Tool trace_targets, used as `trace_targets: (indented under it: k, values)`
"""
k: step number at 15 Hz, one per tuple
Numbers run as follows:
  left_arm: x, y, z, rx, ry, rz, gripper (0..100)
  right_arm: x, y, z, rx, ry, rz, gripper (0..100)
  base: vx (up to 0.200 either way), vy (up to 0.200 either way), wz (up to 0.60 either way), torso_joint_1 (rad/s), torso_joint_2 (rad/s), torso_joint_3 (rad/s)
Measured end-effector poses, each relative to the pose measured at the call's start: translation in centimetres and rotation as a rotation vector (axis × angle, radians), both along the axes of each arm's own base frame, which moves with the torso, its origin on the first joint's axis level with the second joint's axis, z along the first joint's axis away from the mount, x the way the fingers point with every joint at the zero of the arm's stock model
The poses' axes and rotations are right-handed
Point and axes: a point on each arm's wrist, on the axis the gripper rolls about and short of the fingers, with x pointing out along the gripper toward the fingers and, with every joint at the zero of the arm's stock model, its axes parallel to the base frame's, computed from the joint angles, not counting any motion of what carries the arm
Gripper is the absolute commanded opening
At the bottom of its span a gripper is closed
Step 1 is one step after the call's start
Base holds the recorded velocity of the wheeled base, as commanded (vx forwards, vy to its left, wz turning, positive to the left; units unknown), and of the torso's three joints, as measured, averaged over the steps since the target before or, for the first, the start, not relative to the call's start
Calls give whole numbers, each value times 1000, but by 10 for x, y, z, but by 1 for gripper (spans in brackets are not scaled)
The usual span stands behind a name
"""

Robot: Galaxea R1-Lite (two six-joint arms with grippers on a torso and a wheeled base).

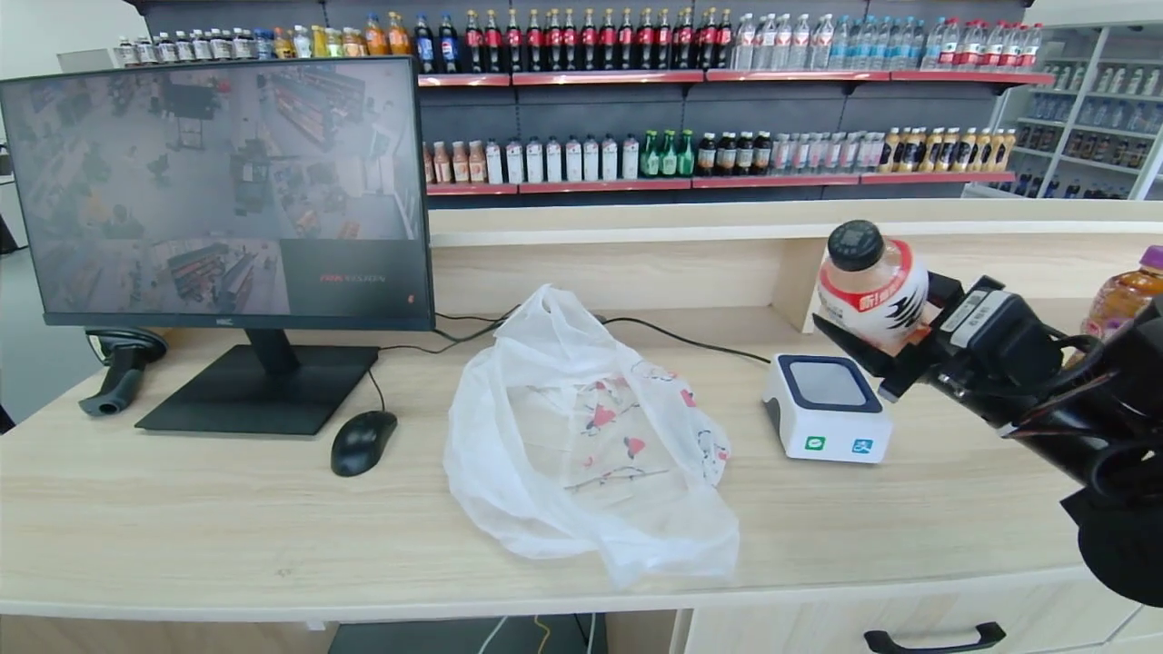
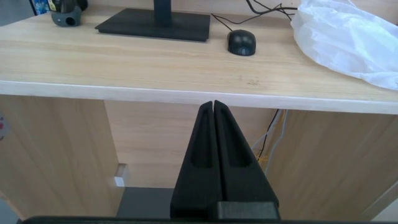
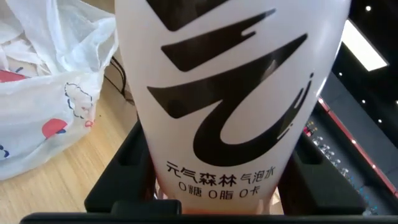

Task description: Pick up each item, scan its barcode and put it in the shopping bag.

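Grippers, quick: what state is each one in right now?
Left gripper: shut, holding nothing.
Right gripper: shut on the bottle.

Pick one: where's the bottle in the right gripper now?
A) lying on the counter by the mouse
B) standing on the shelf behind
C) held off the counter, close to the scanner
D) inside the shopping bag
C: the right gripper has its fingers shut on the bottle, holding it in the air next to the scanner, while the shopping bag lies apart on the robot's left of the scanner.
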Motion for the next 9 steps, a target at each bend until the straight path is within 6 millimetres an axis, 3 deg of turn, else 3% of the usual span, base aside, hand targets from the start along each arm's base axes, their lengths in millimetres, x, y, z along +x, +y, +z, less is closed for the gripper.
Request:
trace_targets:
  k: [5,9]
  values:
    - [0,0,0,0,0,0,0,32,0,-16,-75,-15,86,0,0,0,0,0,0,0]
    - [0,0,0,0,0,0,0,37,-8,-23,-106,-11,105,0,0,0,0,0,0,0]
